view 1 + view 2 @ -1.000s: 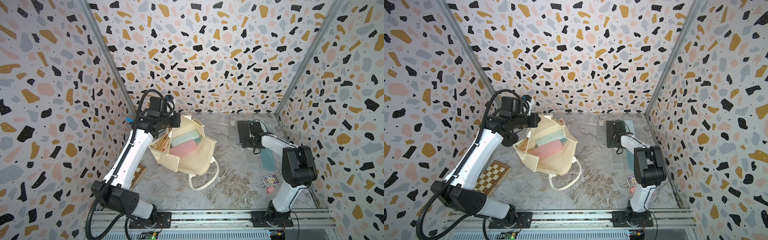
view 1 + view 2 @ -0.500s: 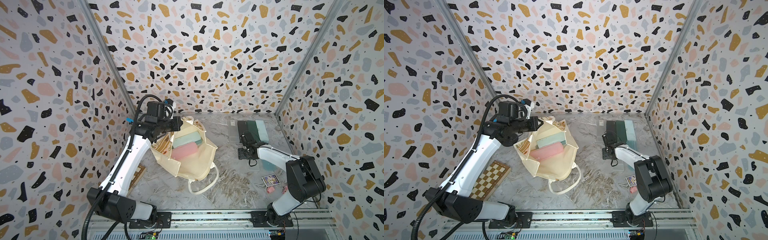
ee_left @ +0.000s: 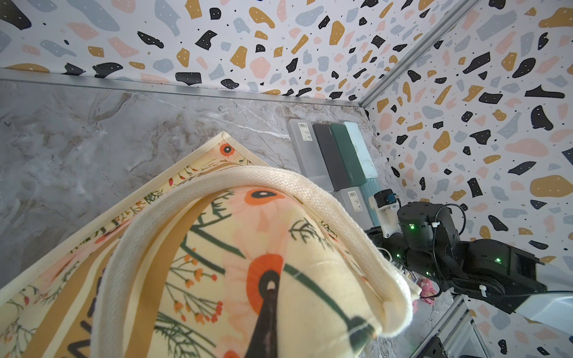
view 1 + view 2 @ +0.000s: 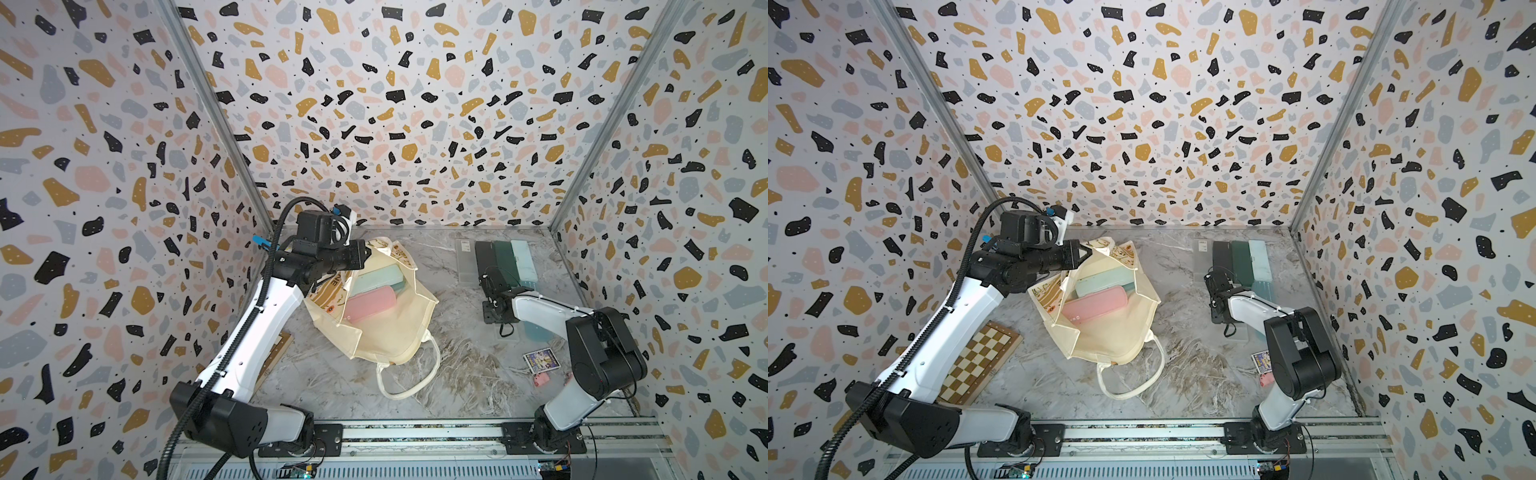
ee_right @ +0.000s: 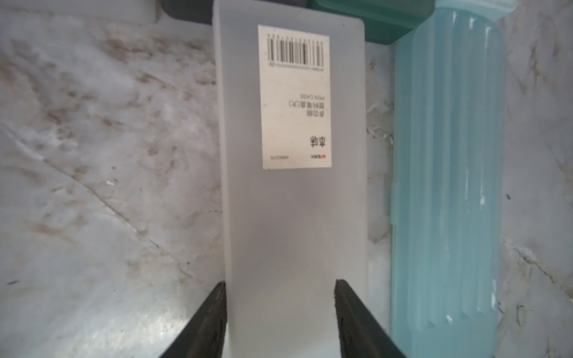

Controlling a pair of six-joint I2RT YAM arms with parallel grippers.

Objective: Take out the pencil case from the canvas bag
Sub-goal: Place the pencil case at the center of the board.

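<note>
The cream canvas bag (image 4: 395,332) (image 4: 1113,336) lies on the marble floor with its mouth held open. My left gripper (image 4: 365,253) (image 4: 1086,252) (image 3: 268,322) is shut on the rim by one thick handle (image 3: 217,183). Inside the bag lie a pink pencil case (image 4: 371,304) (image 4: 1096,309) and a mint one (image 4: 376,279) behind it. My right gripper (image 4: 489,280) (image 5: 280,283) hovers at the right over a frosted case (image 5: 294,217). Its jaws are apart, narrower than that case, and hold nothing.
Black (image 4: 488,259), dark green (image 4: 505,257) and pale mint (image 4: 524,259) cases lie in a row at the back right. A ribbed blue case (image 5: 446,186) lies beside the frosted one. A chessboard (image 4: 980,357) lies front left. A card (image 4: 542,359) and pink trinket (image 4: 541,379) sit by the right arm.
My right gripper has drawn back from the row of cases toward the front, and its jaws have narrowed. The left gripper has shifted slightly, still holding the bag's rim.
</note>
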